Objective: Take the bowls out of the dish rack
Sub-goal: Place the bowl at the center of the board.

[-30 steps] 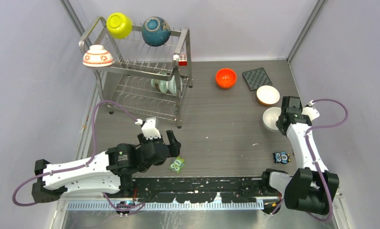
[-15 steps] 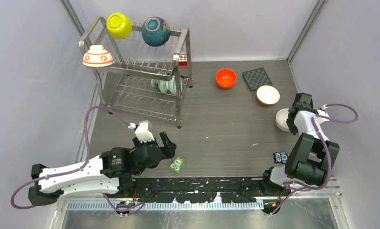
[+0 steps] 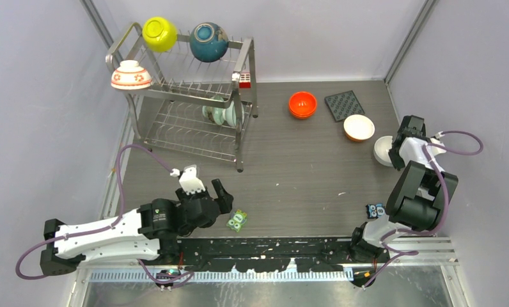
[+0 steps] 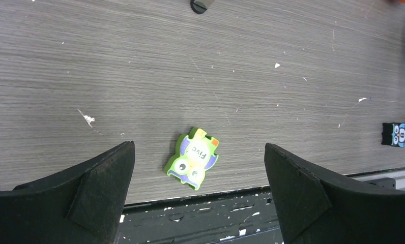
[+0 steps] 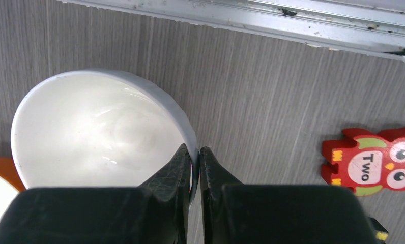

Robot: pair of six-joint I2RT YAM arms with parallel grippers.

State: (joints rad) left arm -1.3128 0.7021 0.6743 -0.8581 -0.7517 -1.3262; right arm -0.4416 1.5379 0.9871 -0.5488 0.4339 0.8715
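I am seeing the dish rack's steel frame and wires from overhead, and one of its feet in the left wrist view. It is standing at the far left of the worktop (image 3: 290, 166) and carrying four bowls. A yellow-green bowl (image 3: 160, 33) and a teal bowl (image 3: 208, 41) are sitting along the back of the upper tier. A flowered bowl (image 3: 131, 75) is resting upside down at its left end, and a pale green bowl (image 3: 221, 114) is leaning on edge in the lower tier. Off the rack, an orange bowl (image 3: 302, 104) and an orange-rimmed bowl (image 3: 359, 127) are lying beside a dark mat (image 3: 344, 105).

The right wrist camera is giving me what the overhead view is hiding. The right jaws are pinching the rim of the white bowl (image 5: 104, 132), one finger inside and one outside. The bowl is sitting upright near the right edge, though I cannot tell whether it is touching the worktop. A red owl piece (image 5: 373, 161) is lying nearby. The left wrist camera is showing the left jaws spread wide with nothing between them, hovering over a green puzzle piece (image 4: 193, 158).

Against a second ago, the white bowl is lying further right and closer to the wall. The right arm is folding back on itself and the left arm is drawing toward its base. The rack's bowls are sitting as before.
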